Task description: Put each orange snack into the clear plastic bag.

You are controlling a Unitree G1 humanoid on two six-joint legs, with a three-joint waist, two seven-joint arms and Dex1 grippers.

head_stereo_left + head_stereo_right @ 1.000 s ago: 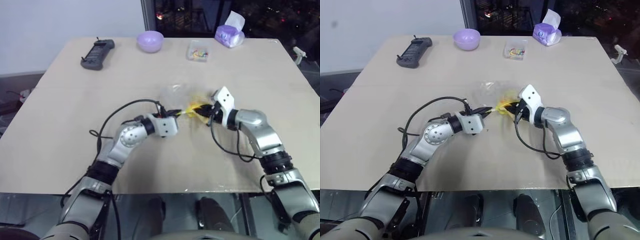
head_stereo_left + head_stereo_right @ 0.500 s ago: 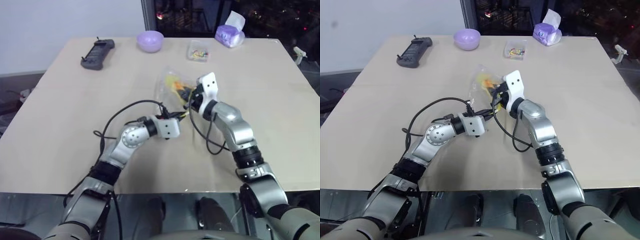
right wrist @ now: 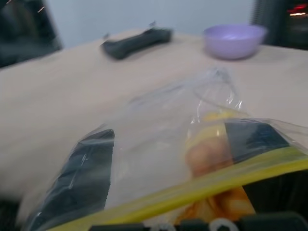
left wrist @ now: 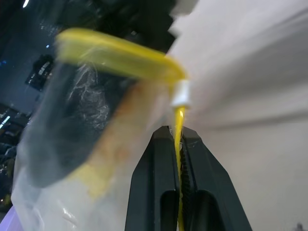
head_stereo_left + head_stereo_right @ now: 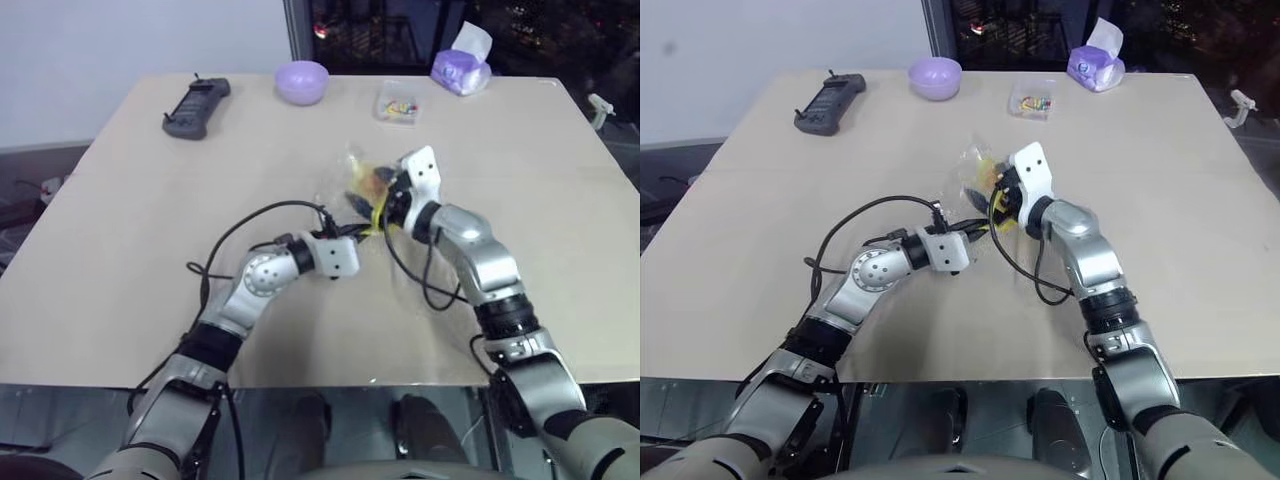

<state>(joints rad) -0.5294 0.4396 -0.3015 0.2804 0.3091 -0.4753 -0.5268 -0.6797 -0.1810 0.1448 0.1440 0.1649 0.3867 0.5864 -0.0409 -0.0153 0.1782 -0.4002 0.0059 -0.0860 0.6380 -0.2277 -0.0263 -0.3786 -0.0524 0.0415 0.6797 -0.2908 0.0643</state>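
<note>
The clear plastic bag (image 5: 356,172) stands up off the table at mid-table. My left gripper (image 5: 359,231) is shut on its yellow strip (image 4: 177,126). My right gripper (image 5: 364,193) reaches into the bag's mouth from the right. In the right wrist view its two black fingers (image 3: 81,179) show through the plastic, spread wide apart and open. An orange snack (image 3: 208,155) lies inside the bag between those fingers, close to one of them. It also shows through the plastic as an orange patch (image 4: 120,139) in the left wrist view.
Along the far edge of the table (image 5: 130,200) sit a black handheld controller (image 5: 196,107), a lilac bowl (image 5: 301,82), a small clear box of colourful bits (image 5: 397,102) and a purple tissue pack (image 5: 460,68). The table's near edge runs just below both arms.
My right gripper went left and up into the bag's mouth, then its fingers spread open. The bag rose from lying flat. The left gripper stayed put on the strip.
</note>
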